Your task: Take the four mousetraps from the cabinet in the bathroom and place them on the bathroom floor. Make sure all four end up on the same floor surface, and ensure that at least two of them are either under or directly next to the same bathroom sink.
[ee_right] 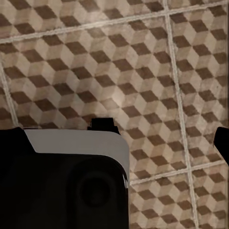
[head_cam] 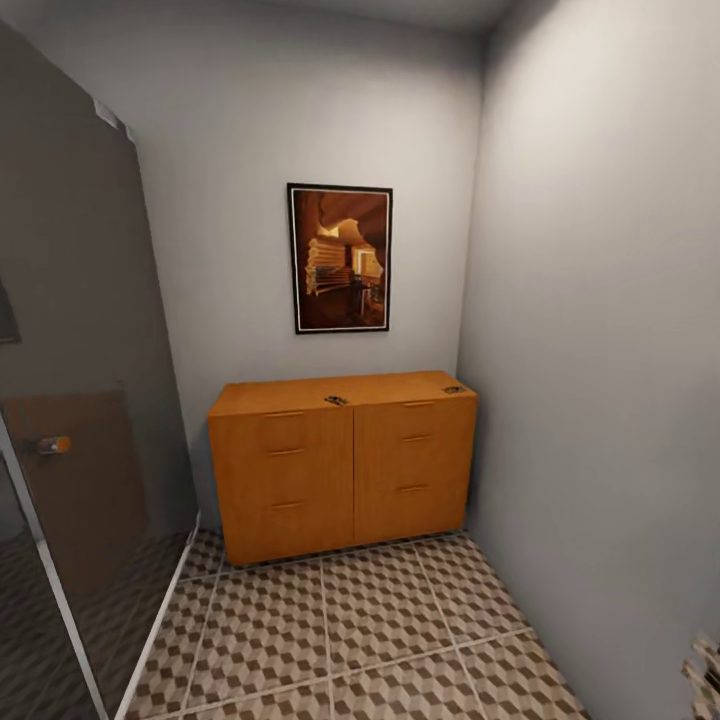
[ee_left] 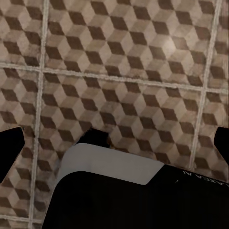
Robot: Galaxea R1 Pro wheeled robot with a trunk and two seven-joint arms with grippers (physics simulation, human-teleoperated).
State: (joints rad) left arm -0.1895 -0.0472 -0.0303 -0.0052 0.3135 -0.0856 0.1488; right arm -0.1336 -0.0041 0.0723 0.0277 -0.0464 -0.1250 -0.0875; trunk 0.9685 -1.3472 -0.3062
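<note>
the orange-brown cabinet (head_cam: pixel 343 465) stands against the far wall on the tiled bathroom floor (head_cam: pixel 350 640). two tiny mousetraps lie on its top, one (head_cam: pixel 336 400) at the front edge's middle, another (head_cam: pixel 453 389) near the right edge. both wrist views look down at the tiles; i cannot tell either tool's state.

In my left wrist view, my base (ee_left: pixel 129 195) is a black block capped by a pale grey, round-cornered panel, with faint pale lettering near one edge, too small to read. My left fingertips (ee_left: pixel 10 143) are plain black stubs. My right wrist view has the same black body (ee_right: pixel 62 191) with a grey top, a round recess moulded in it, and black fingertips (ee_right: pixel 222 140).
</note>
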